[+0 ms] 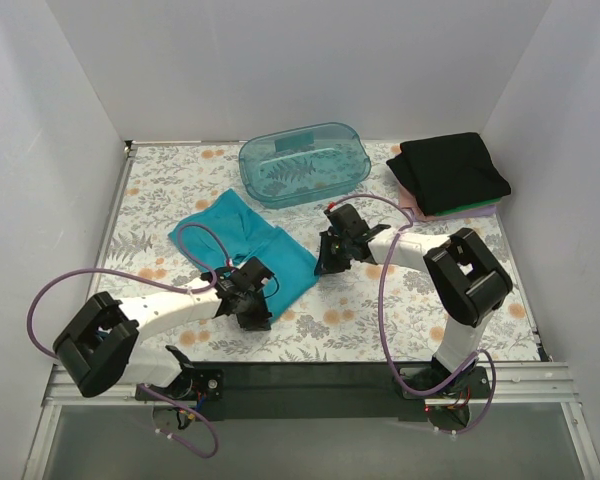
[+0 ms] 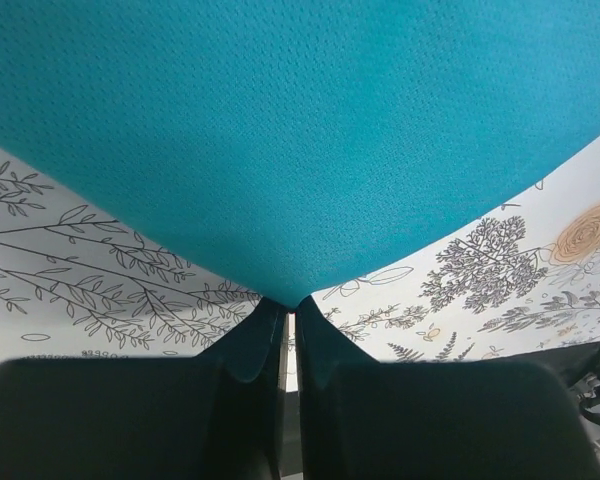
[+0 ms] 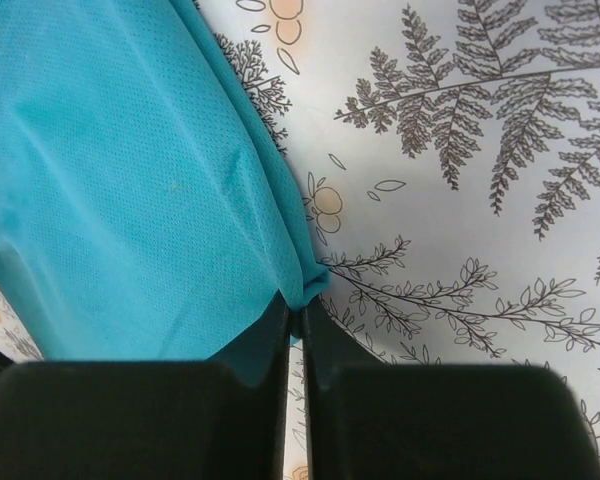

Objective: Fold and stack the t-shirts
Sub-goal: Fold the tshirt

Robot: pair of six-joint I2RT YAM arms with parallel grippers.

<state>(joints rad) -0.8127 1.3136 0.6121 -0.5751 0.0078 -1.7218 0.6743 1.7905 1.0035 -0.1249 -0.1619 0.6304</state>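
Note:
A teal-blue t-shirt (image 1: 242, 240) lies partly folded on the floral table, left of centre. My left gripper (image 1: 252, 308) is shut on its near edge; in the left wrist view the cloth (image 2: 300, 140) runs into the closed fingertips (image 2: 292, 303). My right gripper (image 1: 327, 262) is shut on the shirt's right corner; the right wrist view shows the bunched corner (image 3: 310, 285) pinched between the fingers. A stack of folded shirts, black (image 1: 454, 170) on top of pinkish (image 1: 416, 206) and green (image 1: 480, 209), sits at the back right.
A translucent teal plastic tub (image 1: 305, 163) stands upright at the back centre, just beyond the shirt. White walls close in the table on three sides. Purple cables loop off both arms.

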